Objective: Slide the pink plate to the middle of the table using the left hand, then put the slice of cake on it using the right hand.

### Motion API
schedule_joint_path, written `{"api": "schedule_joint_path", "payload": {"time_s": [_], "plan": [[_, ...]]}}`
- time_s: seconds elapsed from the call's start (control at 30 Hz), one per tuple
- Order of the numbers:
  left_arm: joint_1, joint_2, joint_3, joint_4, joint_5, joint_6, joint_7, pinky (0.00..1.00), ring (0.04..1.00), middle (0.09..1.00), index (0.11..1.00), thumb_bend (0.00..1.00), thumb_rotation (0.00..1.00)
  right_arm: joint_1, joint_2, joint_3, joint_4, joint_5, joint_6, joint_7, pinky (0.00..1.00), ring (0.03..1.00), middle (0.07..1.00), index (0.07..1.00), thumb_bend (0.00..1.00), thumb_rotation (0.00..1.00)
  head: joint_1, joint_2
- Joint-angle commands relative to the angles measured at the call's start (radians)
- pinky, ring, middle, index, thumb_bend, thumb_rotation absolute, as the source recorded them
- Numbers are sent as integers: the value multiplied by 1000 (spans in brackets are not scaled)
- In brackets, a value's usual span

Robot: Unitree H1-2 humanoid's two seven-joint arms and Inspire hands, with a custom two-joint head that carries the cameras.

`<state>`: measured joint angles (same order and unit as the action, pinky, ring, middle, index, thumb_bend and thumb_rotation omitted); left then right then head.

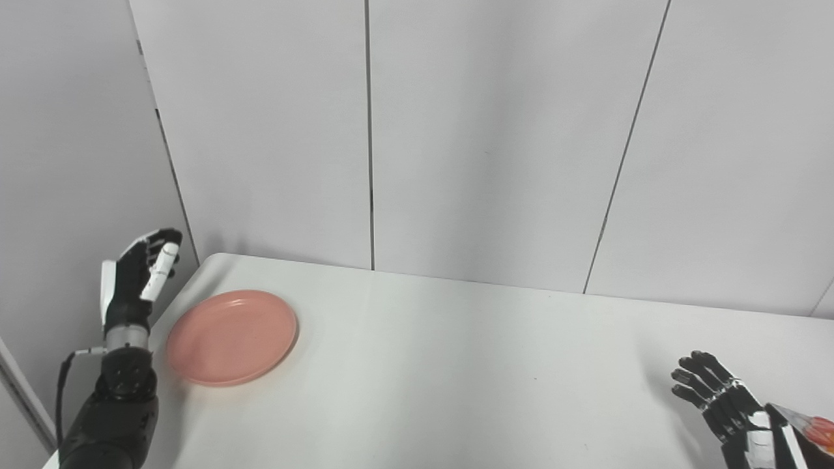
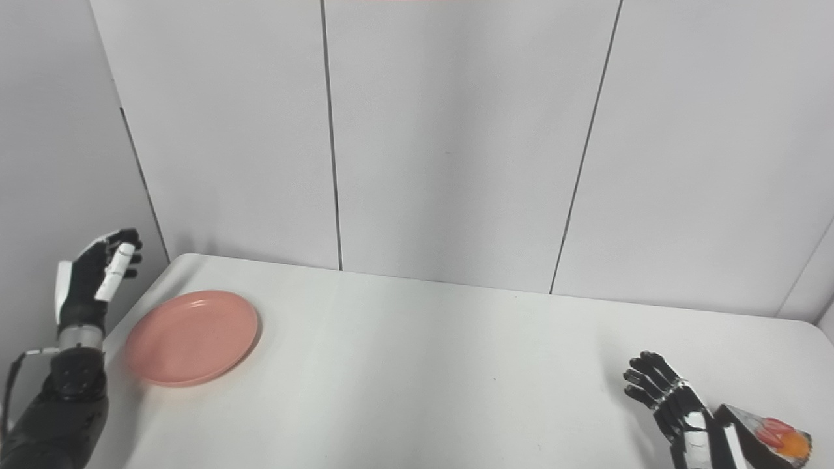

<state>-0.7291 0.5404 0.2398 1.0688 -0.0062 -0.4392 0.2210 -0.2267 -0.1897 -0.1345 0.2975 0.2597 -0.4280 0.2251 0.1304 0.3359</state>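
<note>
Plate first: round pink plastic plate (image 1: 232, 337) sits at the white table's (image 1: 456, 365) left end, untouched. Left hand (image 1: 137, 277) hangs just beyond the plate's left rim, fingers loosely curled, empty. Right hand (image 2: 674, 404) spread, empty, well right of the plate, hovering near the wedge-shaped cake slice (image 2: 769, 435). My read: push goes rightward.

Both head cameras look down at one table (image 1: 456, 365), slightly offset sideways.
</note>
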Motion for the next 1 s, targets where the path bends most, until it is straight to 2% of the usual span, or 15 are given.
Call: {"api": "schedule_joint_path", "payload": {"time_s": [0.0, 0.1, 0.2, 0.53, 0.63, 0.7, 0.73, 0.83, 0.97], "plan": [[-59, 25, 38, 10, -76, -31, -82, 570, 689, 712, 678, 759, 860, 142, 48, 8, 109, 7, -11, 3, 764, 781, 794, 790, 886, 993, -1, 4], [-56, 11, 72, 40, -136, -31, -150, 556, 672, 699, 693, 747, 846, 144, 48, 4, 109, 5, -16, 1, 759, 777, 789, 785, 892, 986, -2, 7], [-51, 4, 73, 51, -148, -31, -167, 566, 663, 708, 722, 712, 870, 145, 48, 2, 108, 2, -16, -1, 753, 773, 785, 781, 898, 981, -2, 10], [-37, -27, 56, 93, -165, -29, -210, 575, 686, 720, 759, 720, 875, 153, 49, 1, 97, -7, -9, -14, 742, 760, 772, 776, 899, 974, -12, 20], [-45, -43, 82, 111, -220, -25, -254, 612, 700, 729, 754, 774, 835, 154, 50, 1, 93, -13, -5, -19, 736, 758, 770, 774, 906, 971, -12, 20], [-49, -58, 97, 108, -247, -15, -262, 612, 679, 711, 739, 848, 831, 155, 48, 2, 91, -19, -6, -19, 739, 759, 772, 775, 905, 974, -20, 24], [-47, -69, 98, 94, -254, -10, -270, 609, 668, 696, 738, 851, 833, 154, 48, 3, 92, -22, -10, -19, 740, 759, 772, 774, 905, 973, -20, 24], [-45, -81, 93, 75, -264, -7, -295, 611, 643, 657, 749, 827, 852, 152, 48, 3, 96, -25, -14, -20, 740, 759, 769, 772, 907, 968, -21, 25], [-36, -97, 76, 48, -263, 1, -316, 584, 665, 662, 741, 771, 879, 149, 49, 4, 95, -32, -9, -24, 740, 760, 769, 777, 905, 968, -23, 26]]}}
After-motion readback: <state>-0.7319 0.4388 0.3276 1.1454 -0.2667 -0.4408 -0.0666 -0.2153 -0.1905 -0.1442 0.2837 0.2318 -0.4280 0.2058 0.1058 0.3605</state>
